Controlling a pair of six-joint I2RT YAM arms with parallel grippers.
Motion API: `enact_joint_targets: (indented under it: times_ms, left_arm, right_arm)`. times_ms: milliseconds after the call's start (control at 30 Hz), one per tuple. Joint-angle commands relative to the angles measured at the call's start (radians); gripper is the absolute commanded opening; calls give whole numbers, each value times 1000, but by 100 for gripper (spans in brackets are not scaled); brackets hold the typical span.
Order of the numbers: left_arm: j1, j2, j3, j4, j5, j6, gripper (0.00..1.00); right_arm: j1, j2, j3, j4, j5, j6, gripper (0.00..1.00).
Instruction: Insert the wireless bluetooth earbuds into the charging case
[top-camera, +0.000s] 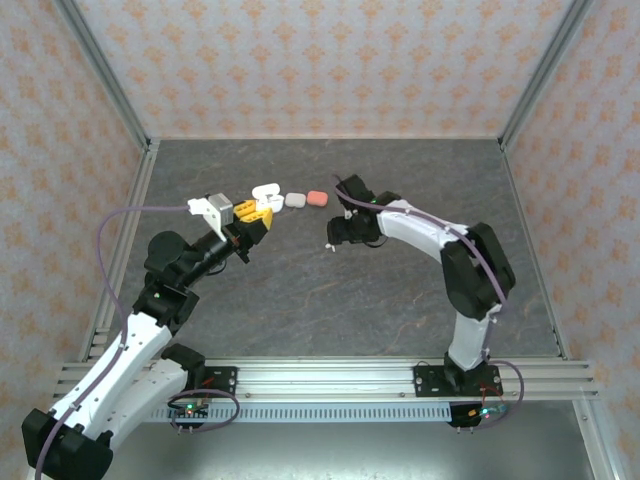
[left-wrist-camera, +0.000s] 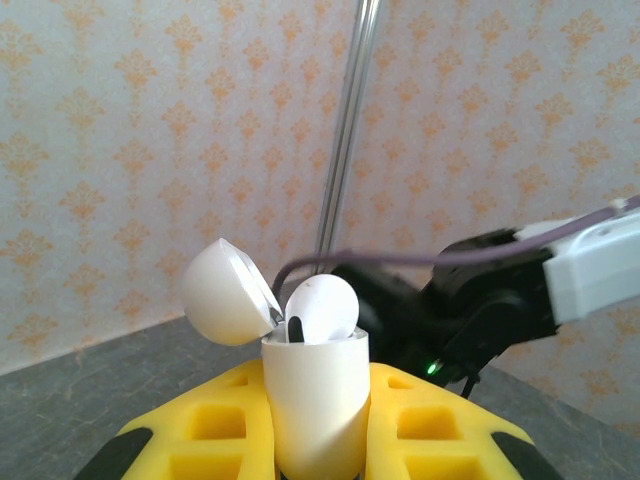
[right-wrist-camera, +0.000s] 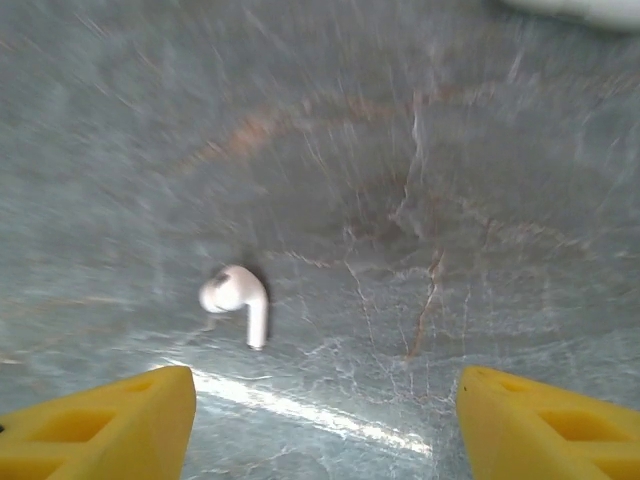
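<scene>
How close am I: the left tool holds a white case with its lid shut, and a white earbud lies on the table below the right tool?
The lid is open, not shut; the left wrist view shows it flipped back on the white case in the left tool. The white earbud does lie on the table below the right tool.

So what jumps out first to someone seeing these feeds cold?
The white charging case gripped in the left claw, its lid flipped open with one white earbud seated inside. Then the loose white earbud lying on the grey table just ahead of the open right claw.
</scene>
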Motion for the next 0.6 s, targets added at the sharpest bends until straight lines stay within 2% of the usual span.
enact_joint_targets:
  times_ms: [0, 200, 400, 567]
  left_arm:
    - [-8, -15, 33, 6, 21, 21, 1]
    - [-8, -11, 33, -2, 15, 25, 1]
    - [-8, -12, 33, -10, 9, 34, 1]
    - [-10, -20, 32, -21, 5, 37, 1]
  right_arm:
    - [12, 50, 74, -47, 2, -24, 69]
    - [28, 152, 154, -41, -29, -38, 67]
    - [66, 256, 275, -129, 64, -93, 63]
    - [76, 289, 290, -139, 73, -97, 55]
